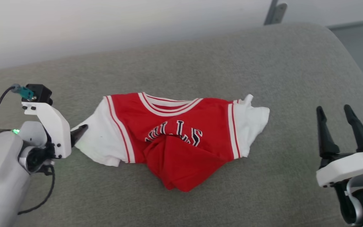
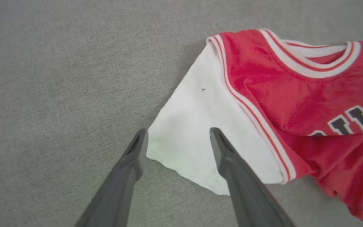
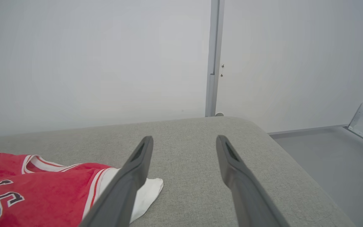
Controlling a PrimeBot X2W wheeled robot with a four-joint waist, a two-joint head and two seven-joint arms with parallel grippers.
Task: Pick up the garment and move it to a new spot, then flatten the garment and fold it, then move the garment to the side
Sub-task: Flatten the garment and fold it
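The garment [image 1: 175, 116] lies bunched on the grey cushioned surface [image 1: 263, 56], with its lower part turned up over the black letters. I judge therefore that it is not yet flattened. The step in hand seems to be taking hold of a sleeve, either to lift the garment or to pull it flat; I cannot tell which.

The left pincer [image 2: 178, 135] has its fingers apart and holds nothing. In the left wrist view the outer corner of the white sleeve [image 2: 194, 104] lies between the two fingers, and the red body lies beyond it, ahead and to one side. Whether the fingers touch the cloth I cannot tell.

The right pincer [image 1: 333, 110] is also apart and empty, with a stretch of bare cushion between it and the other sleeve [image 3: 150, 186], which lies toward its inner side.

The next move probably calls for closing the left fingers on this corner. Because the cloth is thin and lies flat, they should press down a little to catch it.
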